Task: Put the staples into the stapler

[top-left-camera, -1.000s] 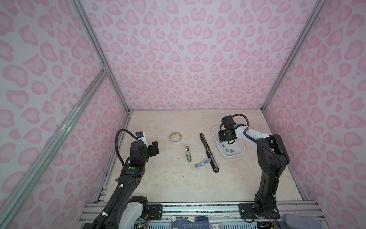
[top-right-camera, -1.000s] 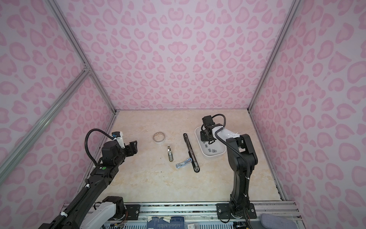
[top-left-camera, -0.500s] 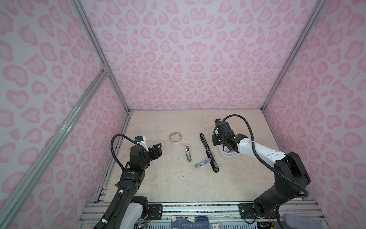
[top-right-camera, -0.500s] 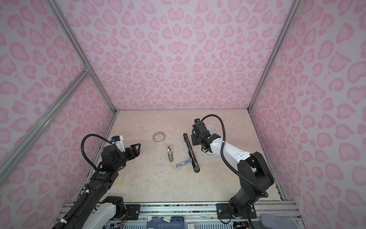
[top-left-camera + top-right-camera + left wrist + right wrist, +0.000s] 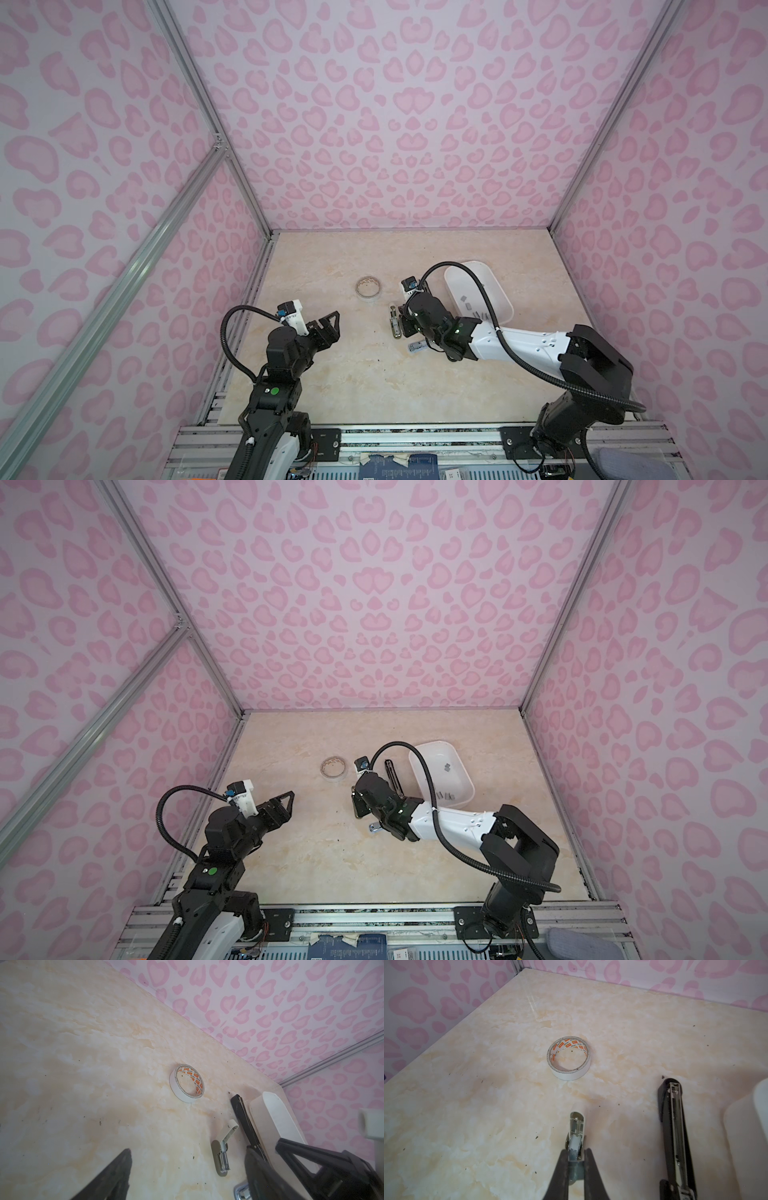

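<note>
My right gripper (image 5: pixel 576 1152) is shut on a short grey strip of staples (image 5: pixel 575 1167). It holds the strip well above and a little to the right of a small white stapler (image 5: pixel 576 1126) that lies open on the table, seen in a top view as the small stapler (image 5: pixel 394 322) beside the right gripper (image 5: pixel 402 328). More staples (image 5: pixel 465 298) lie in the white tray (image 5: pixel 496 291). My left gripper (image 5: pixel 189 1150) hangs open and empty over bare table, left of the small stapler (image 5: pixel 221 1155); in both top views the left gripper (image 5: pixel 328 326) (image 5: pixel 284 802) is well apart from it.
A long black stapler (image 5: pixel 675 1126) (image 5: pixel 392 775) lies open between the small one and the tray (image 5: pixel 465 779). A chrome stapler (image 5: pixel 417 346) sits under my right arm. A tape roll (image 5: pixel 368 287) (image 5: pixel 187 1084) lies toward the back wall.
My right arm has swung from the tray leftward and up toward the small stapler, gripper still shut. My left arm has drawn back a little, its jaws a little wider.
</note>
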`<state>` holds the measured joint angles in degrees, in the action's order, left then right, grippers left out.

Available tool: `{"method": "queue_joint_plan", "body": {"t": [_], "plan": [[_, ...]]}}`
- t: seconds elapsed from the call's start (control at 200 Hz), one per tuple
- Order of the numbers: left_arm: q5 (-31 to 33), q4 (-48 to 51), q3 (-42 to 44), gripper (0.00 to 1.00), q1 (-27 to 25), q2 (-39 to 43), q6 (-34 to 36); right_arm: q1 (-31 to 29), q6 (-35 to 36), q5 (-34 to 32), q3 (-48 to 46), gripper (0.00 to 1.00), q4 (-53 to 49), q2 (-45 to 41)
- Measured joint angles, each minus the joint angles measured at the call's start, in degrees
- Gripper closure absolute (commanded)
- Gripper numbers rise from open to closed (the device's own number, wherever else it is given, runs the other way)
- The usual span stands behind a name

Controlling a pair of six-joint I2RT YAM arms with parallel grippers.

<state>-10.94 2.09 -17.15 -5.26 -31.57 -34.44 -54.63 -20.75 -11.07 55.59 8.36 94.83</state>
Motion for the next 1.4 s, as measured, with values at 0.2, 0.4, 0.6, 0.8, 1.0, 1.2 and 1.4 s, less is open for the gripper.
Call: {"method": "queue_joint_plan", "body": {"t": [0.2, 0.4, 0.6, 0.8, 1.0, 1.2, 1.4], "plan": [[0.81, -0.28, -0.07, 0.12, -1.99, -2.40, -0.22, -0.55, -3.98, 0.81, -3.45, 0.94, 5.33, 2.91], [2.54, -0.39, -0.57, 0.11, -3.50, -5.20, 0.09, -1.62, -5.64, 0.59, -4.00, 0.94, 8.17, 5.22], [2.34, -0.46, -0.98, 0.11, -3.78, -6.86, 0.35, -1.51, -6.88, -0.11, -5.11, 0.95, 9.94, 7.32], [2.36, -0.46, -1.11, 0.11, -3.87, -7.48, 0.70, -1.55, -7.58, -0.68, -4.79, 0.95, 10.27, 8.72], [2.38, -0.48, -1.29, 0.11, -3.87, -7.50, 0.70, -1.55, -8.46, -0.37, -4.15, 0.95, 11.45, 10.69], [2.38, -0.48, -1.29, 0.11, -3.87, -7.28, 0.70, -1.62, -9.07, 0.17, -3.23, 0.95, 11.52, 11.61], [2.38, -0.48, -1.29, 0.11, -3.93, -7.28, 0.70, -1.99, -9.60, -0.04, -3.17, 0.95, 11.41, 11.89]]}}
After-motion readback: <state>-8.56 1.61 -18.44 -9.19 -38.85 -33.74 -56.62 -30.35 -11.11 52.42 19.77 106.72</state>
